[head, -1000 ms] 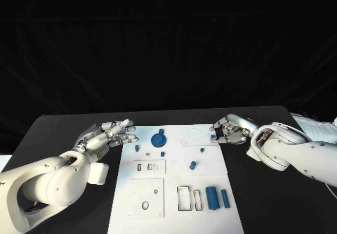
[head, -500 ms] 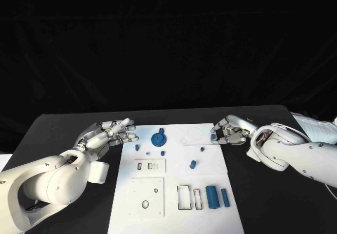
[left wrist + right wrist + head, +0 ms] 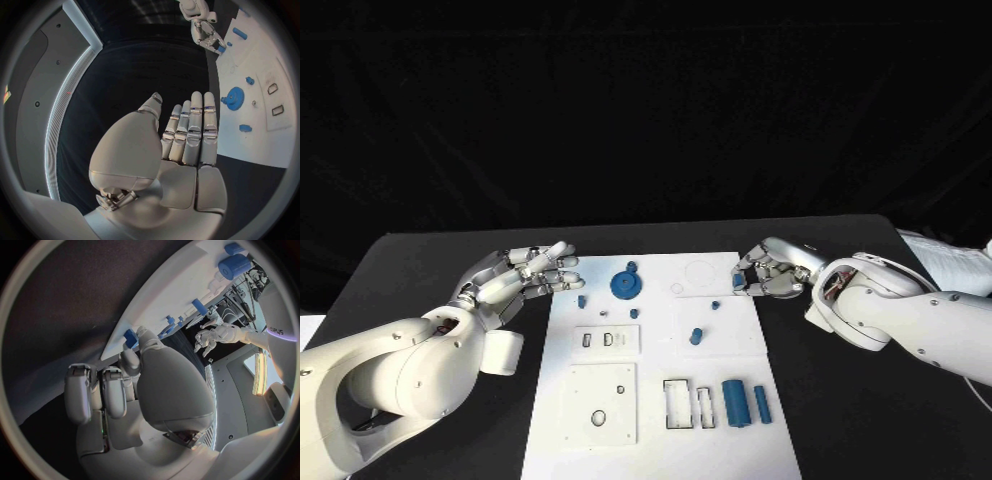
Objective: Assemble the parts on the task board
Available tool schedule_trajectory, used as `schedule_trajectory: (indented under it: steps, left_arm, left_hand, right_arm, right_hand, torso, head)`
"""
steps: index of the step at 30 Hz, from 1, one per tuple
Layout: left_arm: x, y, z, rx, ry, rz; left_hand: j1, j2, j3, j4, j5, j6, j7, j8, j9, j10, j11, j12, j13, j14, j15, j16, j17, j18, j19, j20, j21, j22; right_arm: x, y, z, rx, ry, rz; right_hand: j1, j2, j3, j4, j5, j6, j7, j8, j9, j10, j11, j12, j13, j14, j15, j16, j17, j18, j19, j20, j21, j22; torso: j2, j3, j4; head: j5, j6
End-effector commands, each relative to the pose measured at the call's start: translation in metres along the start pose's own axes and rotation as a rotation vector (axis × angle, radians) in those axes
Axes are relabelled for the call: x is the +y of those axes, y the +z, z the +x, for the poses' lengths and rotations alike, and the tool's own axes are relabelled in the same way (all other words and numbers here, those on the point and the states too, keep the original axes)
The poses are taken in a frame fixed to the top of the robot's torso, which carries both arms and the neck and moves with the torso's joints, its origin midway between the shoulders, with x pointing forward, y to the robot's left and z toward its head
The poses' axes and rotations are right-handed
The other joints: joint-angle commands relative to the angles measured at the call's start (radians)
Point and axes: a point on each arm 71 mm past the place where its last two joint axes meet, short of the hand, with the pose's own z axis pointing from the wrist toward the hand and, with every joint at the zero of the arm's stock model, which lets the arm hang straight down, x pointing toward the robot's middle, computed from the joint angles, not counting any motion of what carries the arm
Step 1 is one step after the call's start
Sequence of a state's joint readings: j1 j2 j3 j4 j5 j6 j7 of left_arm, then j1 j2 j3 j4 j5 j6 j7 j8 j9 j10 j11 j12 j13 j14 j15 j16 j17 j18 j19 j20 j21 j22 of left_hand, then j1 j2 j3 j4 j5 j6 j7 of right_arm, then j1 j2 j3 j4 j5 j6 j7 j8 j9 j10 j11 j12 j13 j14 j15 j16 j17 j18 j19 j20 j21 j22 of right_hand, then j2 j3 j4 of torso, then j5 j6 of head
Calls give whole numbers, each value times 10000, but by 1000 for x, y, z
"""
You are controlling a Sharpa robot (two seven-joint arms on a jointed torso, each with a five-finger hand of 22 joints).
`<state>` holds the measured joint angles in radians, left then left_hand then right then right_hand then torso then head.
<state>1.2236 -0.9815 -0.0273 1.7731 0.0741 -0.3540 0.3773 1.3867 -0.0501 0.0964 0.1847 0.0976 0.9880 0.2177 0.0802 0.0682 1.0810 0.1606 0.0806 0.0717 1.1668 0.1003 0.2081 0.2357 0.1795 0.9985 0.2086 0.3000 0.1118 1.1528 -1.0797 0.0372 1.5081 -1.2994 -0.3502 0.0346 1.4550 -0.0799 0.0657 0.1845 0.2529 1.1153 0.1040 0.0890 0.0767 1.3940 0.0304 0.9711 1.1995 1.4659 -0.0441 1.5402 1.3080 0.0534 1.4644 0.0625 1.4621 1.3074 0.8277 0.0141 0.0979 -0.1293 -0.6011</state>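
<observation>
The white task board [image 3: 661, 345] lies in the middle of the black table. On it are a blue round disc [image 3: 627, 287], small blue pegs [image 3: 695, 337] and two long blue blocks [image 3: 734, 404] near the front right. My right hand [image 3: 770, 270] is curled at the board's far right edge and pinches a small blue part [image 3: 740, 283], which sits between thumb and finger in the right wrist view [image 3: 130, 337]. My left hand [image 3: 524, 280] hovers by the board's left edge, fingers [image 3: 197, 125] straight and apart, holding nothing.
Rectangular slots [image 3: 678, 405] and small holes [image 3: 599, 419] are cut into the board's near half. Bare black table [image 3: 444, 270] stretches on both sides of the board, and a black backdrop stands behind it.
My right hand's fingers have curled in tighter around the small blue part at the board's edge. The left hand has barely moved.
</observation>
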Motion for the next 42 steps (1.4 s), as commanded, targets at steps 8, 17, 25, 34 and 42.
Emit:
schedule_trajectory:
  steps: [8,17,25,34,42]
  left_arm:
    - [-1,0,2,182,-93,67]
    - [-1,0,1,164,-87,64]
    - [-1,1,-1,117,-69,70]
    - [-1,3,-7,-55,-6,106]
    - [-1,4,-11,-144,27,127]
  left_hand:
    - [-12,90,8,-40,-44,42,12,-30,6,-6,-7,-60,6,38,21,-15,9,37,59,34,-56,-12]
    - [-7,95,9,-45,-43,45,11,-32,6,-3,-8,-61,6,39,19,-16,14,38,61,33,-57,-13]
    - [0,102,11,-52,-41,49,10,-35,7,0,-10,-63,7,40,18,-16,21,38,64,32,-57,-14]
    - [7,108,13,-58,-40,52,7,-37,7,2,-12,-64,8,40,17,-16,26,38,66,31,-58,-16]
    - [7,108,13,-58,-40,52,7,-37,7,2,-12,-64,8,40,17,-16,26,38,66,31,-58,-16]
  right_arm:
    - [1,2,1,-145,-84,-111]
    - [15,7,-3,-711,65,-267]
    - [65,14,1,-706,600,-688]
    - [136,28,32,-184,307,-1822]
    - [176,33,78,764,-236,-2353]
  right_hand:
    - [501,795,793,-244,-1072,744,-289,293,93,169,-363,85,54,998,-256,152,2410,-120,243,-219,110,777]
    - [526,867,1094,-382,-1104,880,-364,373,150,290,-429,205,135,1029,-322,248,2546,-137,281,-295,150,853]
    - [69,600,1105,-286,-854,896,-382,375,183,332,-443,152,139,1029,-338,247,2545,-134,276,-325,139,836]
    - [33,603,1130,-281,-910,885,-382,366,184,317,-444,81,103,1027,-341,241,2537,-133,273,-327,134,830]
    - [15,567,1164,-309,-983,846,-369,339,179,287,-439,-23,52,1018,-340,215,2502,-120,248,-329,102,773]
  torso:
    - [-4,1,5]
    - [-13,-10,32]
    - [-38,-25,4]
    - [-108,-95,124]
    - [-144,-144,202]
  head:
    - [12,-53]
    - [46,-132]
    - [179,-138]
    - [305,-263]
    - [514,-421]
